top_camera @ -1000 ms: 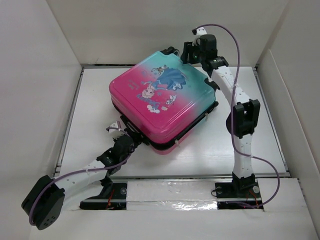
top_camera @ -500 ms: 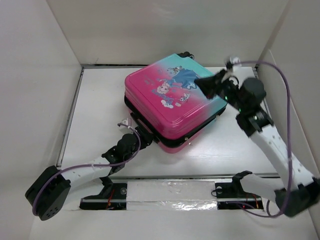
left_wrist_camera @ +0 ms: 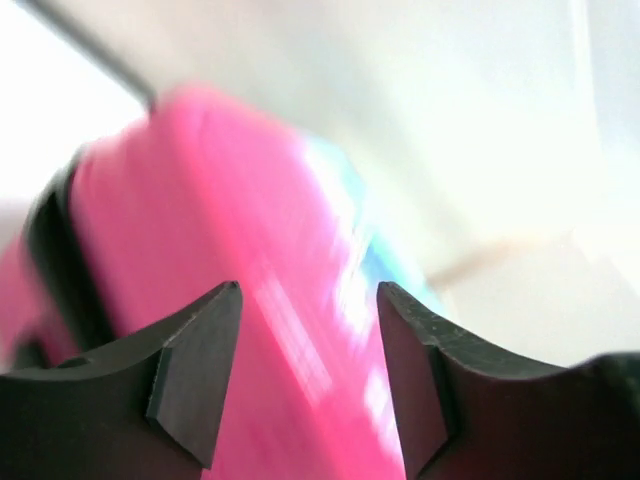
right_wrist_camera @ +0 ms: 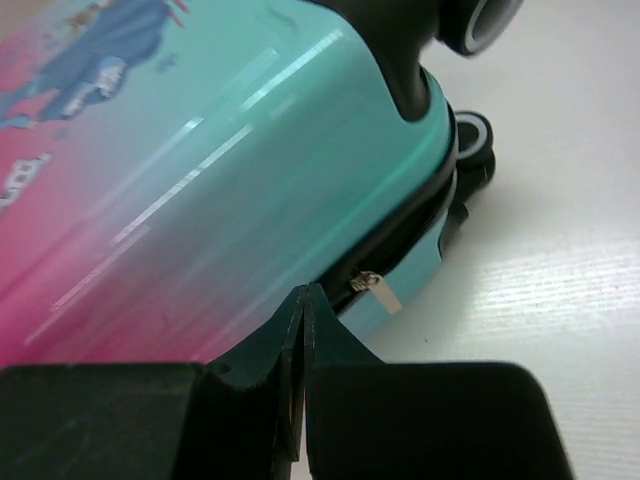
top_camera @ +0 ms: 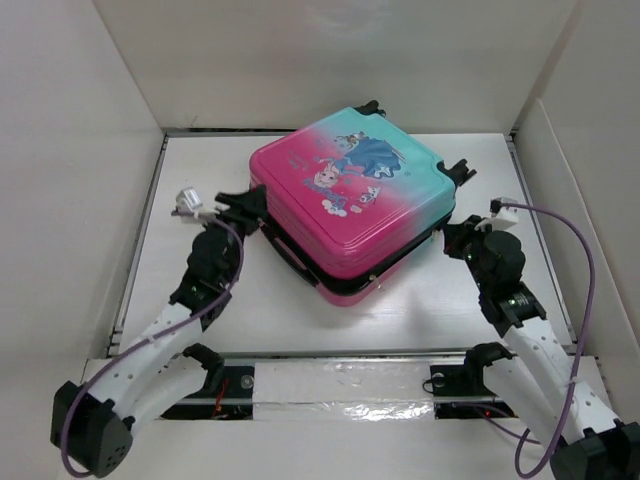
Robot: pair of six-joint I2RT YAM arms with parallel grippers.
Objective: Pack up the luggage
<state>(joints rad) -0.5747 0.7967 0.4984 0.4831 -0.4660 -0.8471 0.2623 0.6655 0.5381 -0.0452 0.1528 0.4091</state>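
Observation:
The luggage (top_camera: 350, 205) lies flat and closed on the white table, pink at the near left and fading to teal at the far right, with a cartoon print on its lid. My left gripper (top_camera: 248, 203) is at its left side, open, nothing between its fingers; the left wrist view shows the pink shell (left_wrist_camera: 200, 200) blurred just past that gripper (left_wrist_camera: 308, 300). My right gripper (top_camera: 452, 234) is at the near right side, shut and empty. In the right wrist view, its tips (right_wrist_camera: 303, 292) point at the teal shell (right_wrist_camera: 200, 150) near a zipper pull (right_wrist_camera: 378, 290).
White walls enclose the table (top_camera: 200, 150) on the left, back and right. Black-and-white wheels (right_wrist_camera: 470, 135) stick out at the suitcase's right end. A black carry handle (top_camera: 290, 250) runs along its near left side. Bare table surface (top_camera: 480, 170) lies to its right.
The right arm swung from the suitcase's far side to its near right side and shut. The left gripper moved from the near corner to the left side and opened wider. The suitcase shifted right.

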